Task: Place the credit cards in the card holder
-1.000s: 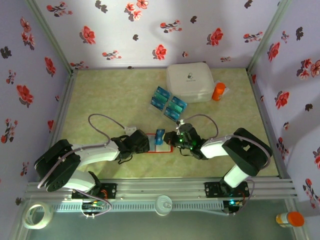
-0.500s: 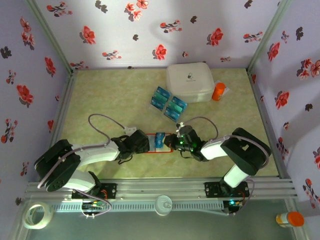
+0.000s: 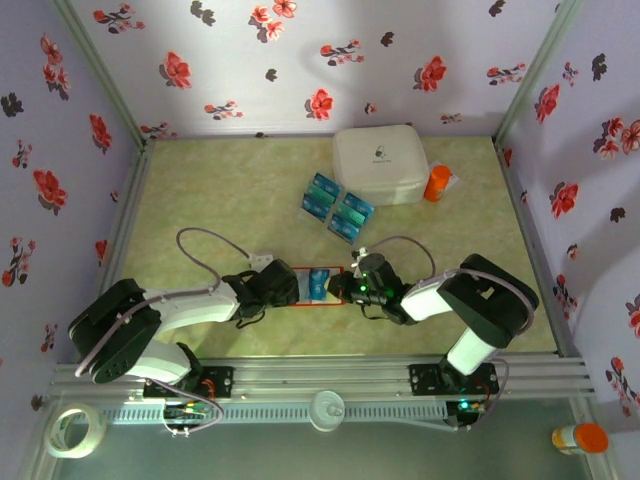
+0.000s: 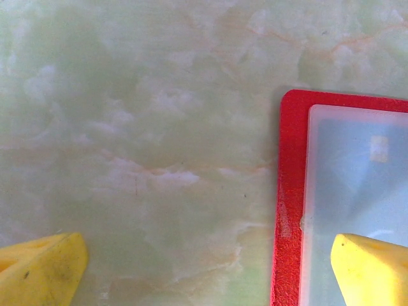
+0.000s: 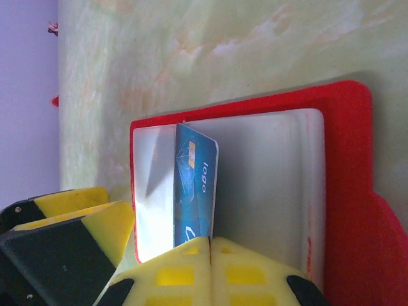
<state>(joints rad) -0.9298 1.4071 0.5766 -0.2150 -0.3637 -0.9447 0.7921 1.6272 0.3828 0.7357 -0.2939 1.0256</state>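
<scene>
Top view, table (image 3: 220, 200): pale green marbled surface; both arms reach in from the near edge and meet at its front middle.
Top view, card holder (image 3: 304, 288): red, lying open and flat near the front edge, between the two grippers.
Top view, blue card (image 3: 318, 283): over the holder's middle, at the tip of the right gripper (image 3: 338, 285).
Top view, left gripper (image 3: 290, 287): at the holder's left edge.
Top view, loose cards (image 3: 337, 208): four blue-teal cards in a tight cluster; well apart from the holder, toward the back; just in front of the white case (image 3: 380, 163); the orange bottle (image 3: 437, 183) stands beside the case's right side.
Left wrist view, fingertips (image 4: 38, 271): yellow, spread wide; one over bare table, the other over the holder's clear pocket (image 4: 357, 178); the red border lies between them; nothing gripped.
Left wrist view, clear pocket: frosted; a bluish tint and a small pale patch show through; whether a card lies inside cannot be told.
Right wrist view, fingertips (image 5: 178, 274): yellow pads pressed together, pinching the near end of the blue card.
Right wrist view, blue card: tilted over the holder's pale pocket, shadow on its left; whether its far end sits inside the pocket cannot be told.
Right wrist view, left gripper: a yellow-and-black finger at the lower left, beside the holder's corner.
</scene>
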